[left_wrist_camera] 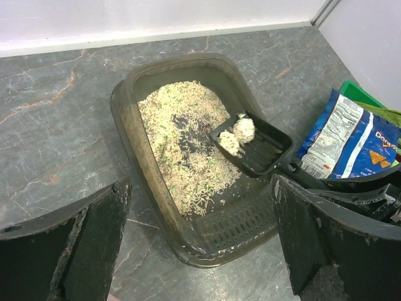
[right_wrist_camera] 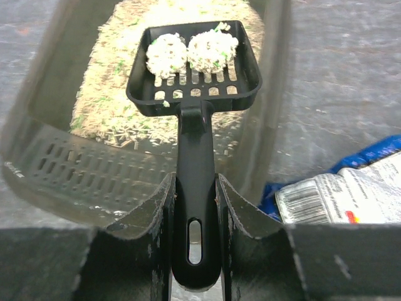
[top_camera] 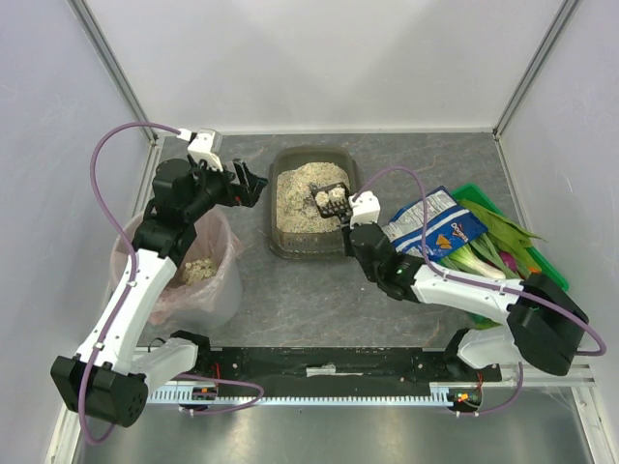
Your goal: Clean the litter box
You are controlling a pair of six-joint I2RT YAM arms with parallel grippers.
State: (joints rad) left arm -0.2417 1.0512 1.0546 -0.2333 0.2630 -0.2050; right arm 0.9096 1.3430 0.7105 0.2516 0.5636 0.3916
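**Right claw locked on the scoop over the litter box, left claw gaping beside it**

The litter box sits at the back middle of the counter, between the two claws. The right claw is at the box's near right corner, clamped tight on the handle of the black scoop. The scoop's head is raised above the pale granules with two clumps riding in it. The left claw hangs just off the box's left rim, jaws spread wide with nothing between them. The left arm climbs from its near-left base, bends above the pink-lined bin, and points right at the box. The right arm runs low from the near right, past the green crate and the chip bag.
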